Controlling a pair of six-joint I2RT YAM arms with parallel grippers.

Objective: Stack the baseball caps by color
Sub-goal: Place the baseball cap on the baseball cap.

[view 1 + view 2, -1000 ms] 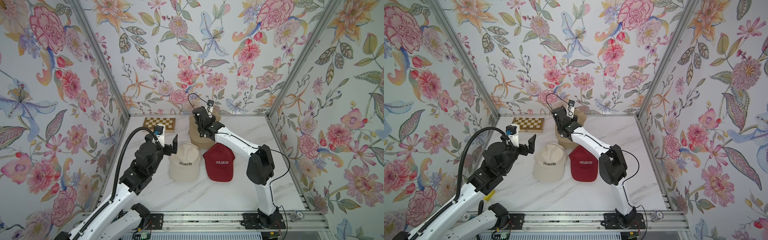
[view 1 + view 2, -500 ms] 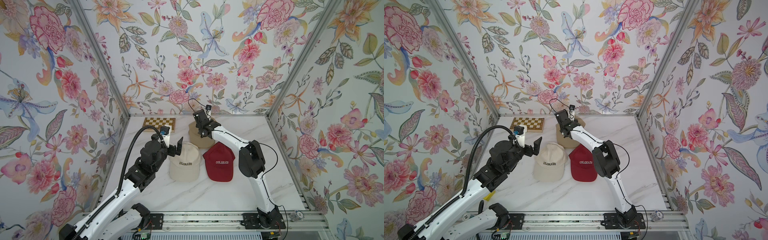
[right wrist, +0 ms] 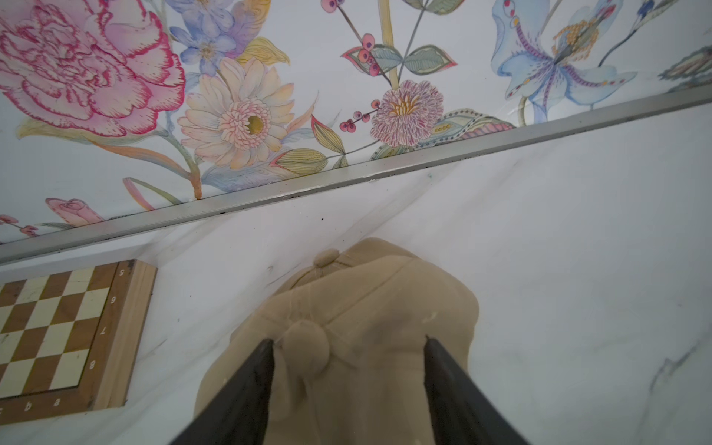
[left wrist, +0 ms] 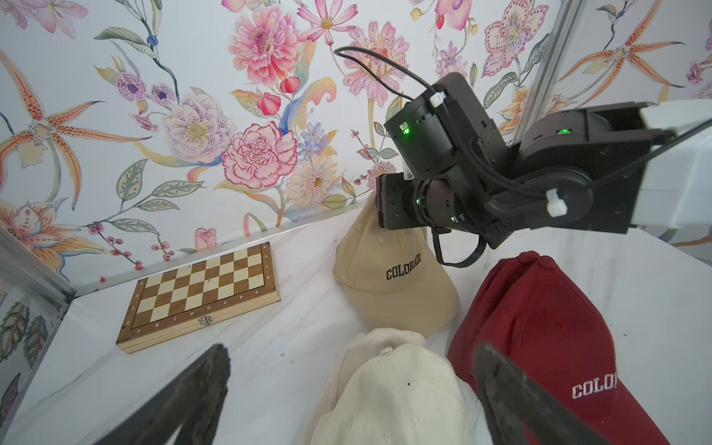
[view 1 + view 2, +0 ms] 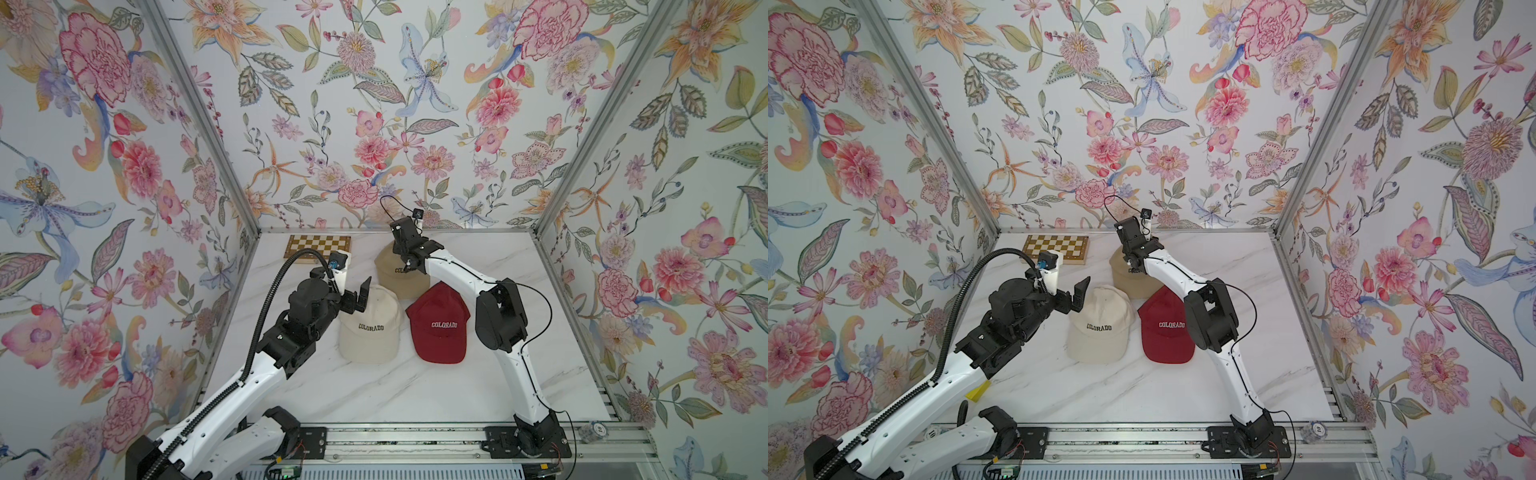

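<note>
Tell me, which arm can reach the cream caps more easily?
Left arm. The left pincer hangs open right beside the cream caps, while the right pincer is farther back, over the tan caps.

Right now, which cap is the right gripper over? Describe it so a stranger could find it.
Start at the chessboard by the back wall; the tan cap sits just beside it, under the open right gripper. It is the farthest cap back, darker than the cream cap and unlike the red cap in front of it.
</note>
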